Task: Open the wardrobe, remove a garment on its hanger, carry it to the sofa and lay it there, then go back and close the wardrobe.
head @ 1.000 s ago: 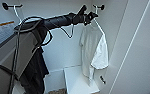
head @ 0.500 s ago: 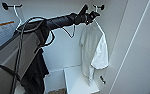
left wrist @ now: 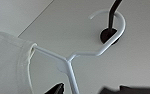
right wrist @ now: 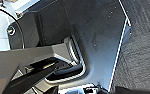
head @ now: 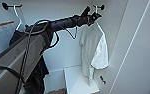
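We're inside the open wardrobe (head: 131,37) now, our left arm stretched from the lower left of the frame up to the upper right, where the left gripper (head: 93,18) sits right at the hanger (head: 98,15). The hanger's curved hook rides over a dark peg (head: 101,7) on the back wall, and the garment (head: 93,50), the white T-shirt, hangs straight down from it toward the white shelf (head: 78,80) below. In the left wrist view, the hanger's (left wrist: 71,60) neck runs down between two dark tips at the bottom edge, so we judge the fingers spread on either side of it, not yet pinching. The hook opens sideways over the peg (left wrist: 108,35), so the lift has to go up and off along that peg. A long black garment (head: 36,72) hangs at the left. The right fingers are open.
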